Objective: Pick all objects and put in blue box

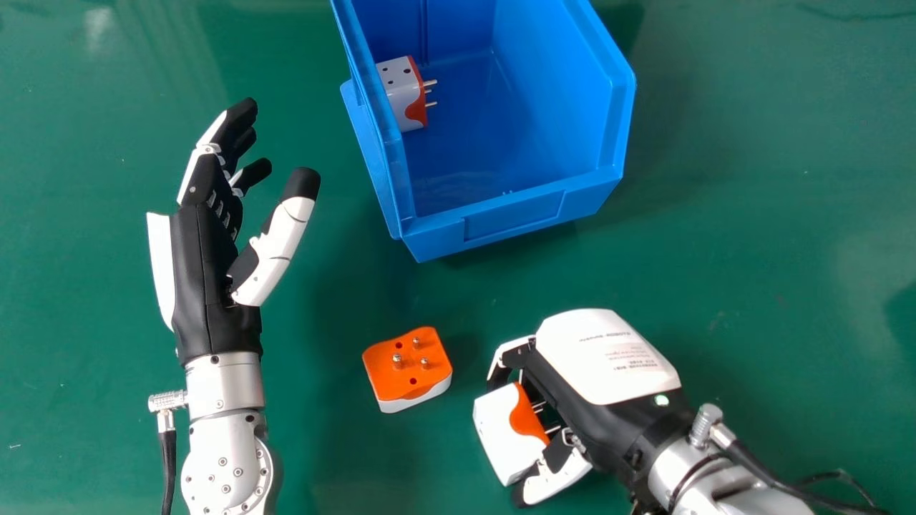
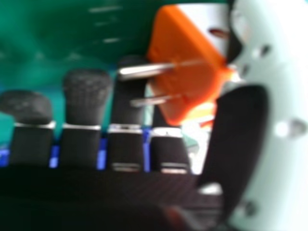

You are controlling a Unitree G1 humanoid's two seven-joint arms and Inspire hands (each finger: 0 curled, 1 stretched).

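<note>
In the head view my left hand (image 1: 215, 236) is open, left of the blue box (image 1: 501, 222), with nothing in it. My right hand (image 1: 608, 372) is at the lower right, its fingers and thumb curled round a white and orange adapter (image 1: 504, 433). In the right hand view that adapter (image 2: 185, 67), its metal pins showing, is between the thumb and fingers of my right hand (image 2: 82, 110). A second adapter (image 1: 404, 365) lies pins up on the table between the hands. Another adapter (image 1: 408, 93) rests inside the box by its left wall.
The green table (image 1: 758, 236) surrounds the box. The box's near wall stands between its inside and the two nearer adapters. A cable (image 1: 780, 486) trails from the right wrist, and another (image 1: 168, 458) runs beside the left forearm.
</note>
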